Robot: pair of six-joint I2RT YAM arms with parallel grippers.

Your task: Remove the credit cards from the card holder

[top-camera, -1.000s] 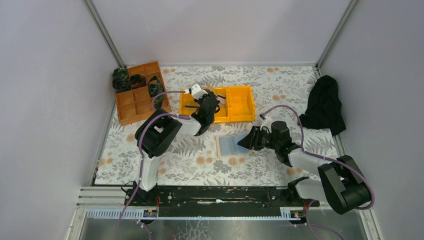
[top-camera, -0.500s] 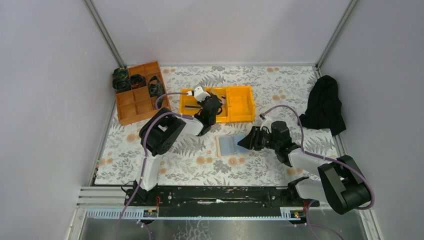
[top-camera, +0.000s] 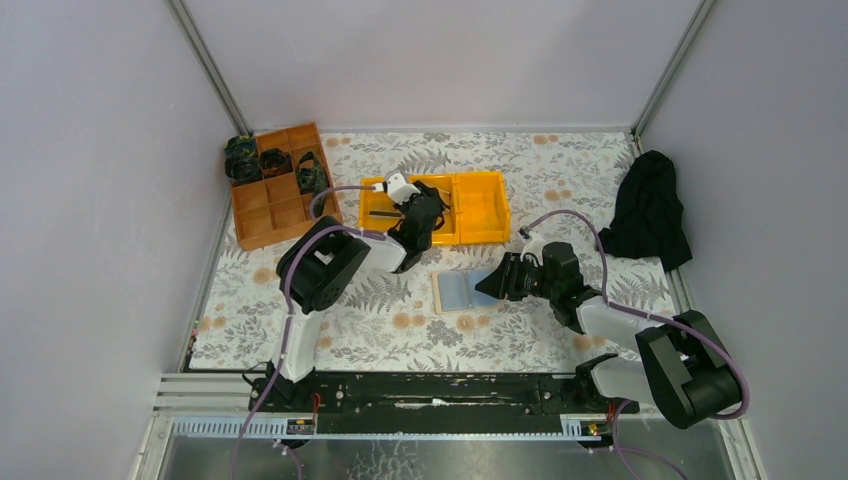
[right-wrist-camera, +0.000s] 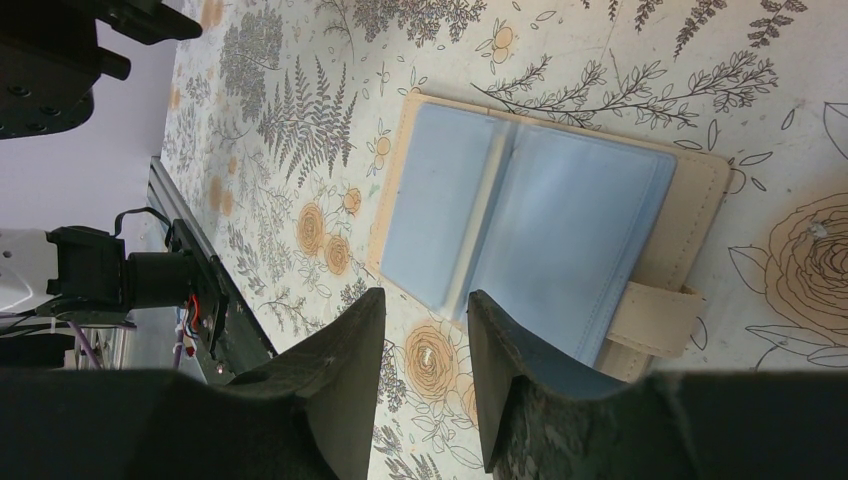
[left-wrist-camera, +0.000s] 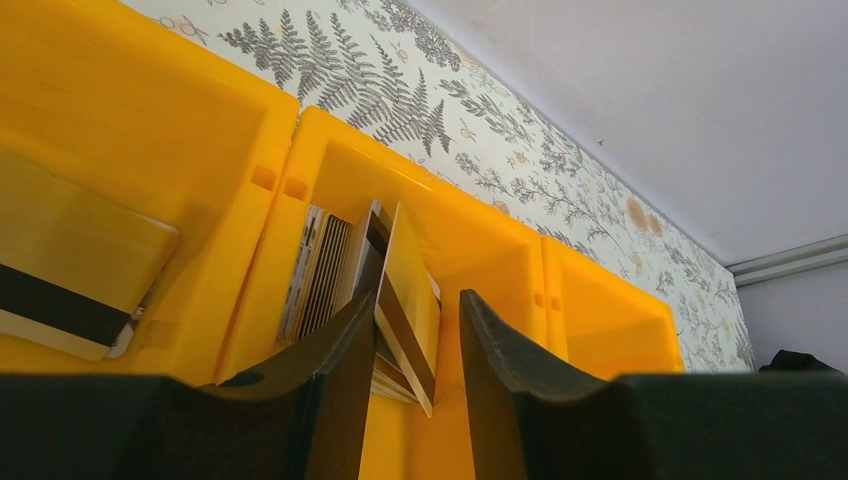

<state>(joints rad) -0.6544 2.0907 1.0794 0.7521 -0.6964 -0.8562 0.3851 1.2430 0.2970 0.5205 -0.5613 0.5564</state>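
The card holder (top-camera: 463,290) lies open on the table, tan outside and pale blue inside (right-wrist-camera: 540,225), with its strap tab at the right. My right gripper (top-camera: 487,287) is open (right-wrist-camera: 427,300) at the holder's right edge, one finger over the blue lining, with nothing between its fingers. My left gripper (top-camera: 425,212) is down in the middle compartment of the yellow bin (top-camera: 480,205). It stands open (left-wrist-camera: 415,300). A tan credit card with a dark stripe (left-wrist-camera: 405,290) leans against its left finger, clear of the right one. More credit cards (left-wrist-camera: 320,270) stand stacked behind, and one (left-wrist-camera: 70,265) lies in the left compartment.
An orange-brown divided tray (top-camera: 275,190) with black items (top-camera: 243,160) stands at the back left. A black cloth (top-camera: 650,210) lies by the right wall. The yellow bin's walls (left-wrist-camera: 290,150) close in on both sides of the left gripper.
My left gripper shifted slightly down in the bin and its jaws have opened, letting go of the striped card. The right arm and the holder have not moved.
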